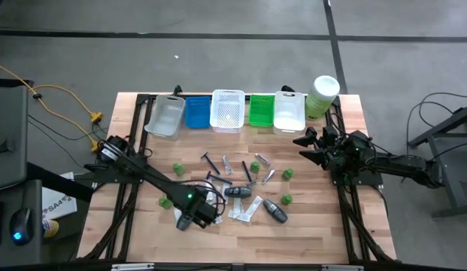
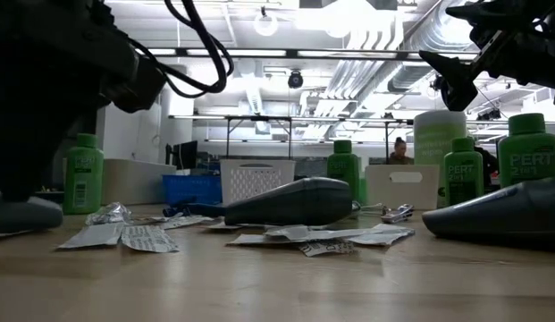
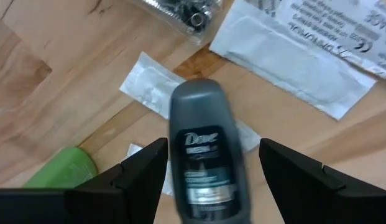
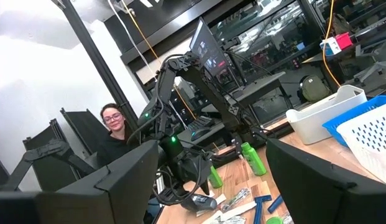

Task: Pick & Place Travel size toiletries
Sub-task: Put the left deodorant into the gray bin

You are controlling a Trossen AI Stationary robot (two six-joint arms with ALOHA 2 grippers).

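High view: wooden worktop with a row of baskets along the far edge and a pale canister at its right end. Toiletries scattered mid-worktop: green bottles, thin razors, white sachets, grey oval pieces. Left claw low over the near-left part of the scatter. Right claw raised at the right edge, near the canister, waiting.

Low view: a grey oval piece lies on its side mid-worktop among sachets; green bottles stand upright behind. Left arm is a dark mass at the picture's left; its fingers cannot be made out here.

Left wrist view: left claw spread wide, one finger on each side of a dark grey Dove roll-on. Fingers apart from it, nothing gripped. Roll-on lies on a sachet, a green bottle just beside.

Right wrist view: right claw spread wide, holding nothing, looking across the worktop toward the left arm; a person sits beyond.

Risk, judged: the roll-on is rounded and smooth, so closing off-centre may squirt it out sideways. The sachet beneath could be pinched and lifted along. The near finger may nudge the green bottle.
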